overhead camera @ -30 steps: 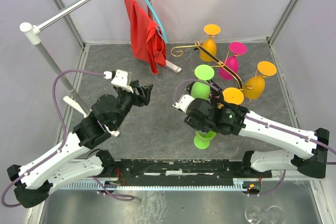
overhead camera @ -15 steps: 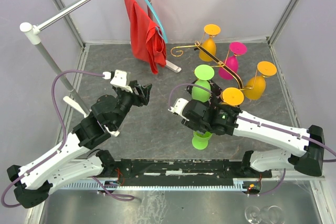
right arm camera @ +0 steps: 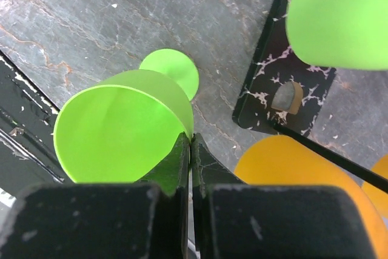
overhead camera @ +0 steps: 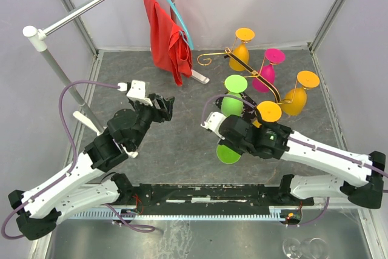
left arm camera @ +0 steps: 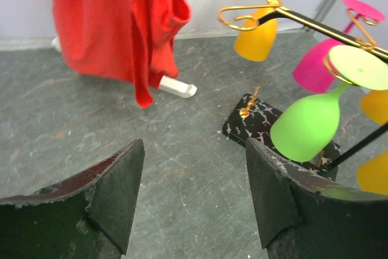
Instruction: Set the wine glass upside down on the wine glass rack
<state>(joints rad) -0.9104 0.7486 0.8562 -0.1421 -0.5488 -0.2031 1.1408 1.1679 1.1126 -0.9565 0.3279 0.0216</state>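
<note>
In the right wrist view my right gripper [right arm camera: 191,141] is shut on the rim of a lime green wine glass [right arm camera: 121,131], one finger inside the bowl and one outside. The glass's round foot [right arm camera: 171,72] points away toward the table. From above, this glass [overhead camera: 227,153] shows under the right wrist, near the front middle. The wine glass rack [overhead camera: 262,80], a gold scroll tree on a black marbled base [left arm camera: 254,122], stands just behind it. Another green glass [overhead camera: 233,94], orange ones and a pink one [overhead camera: 270,65] hang on it upside down. My left gripper [left arm camera: 194,150] is open and holds nothing, left of the rack.
A red cloth [overhead camera: 165,37] hangs on a blue hanger [overhead camera: 177,13] at the back, with a white stand foot [overhead camera: 200,77] below it. A metal rail on a white-capped pole [overhead camera: 37,36] crosses the left side. Grey walls enclose the table.
My right gripper has shut on the rim of the green glass, and the glass has tipped from standing upright. The left arm has barely moved.
</note>
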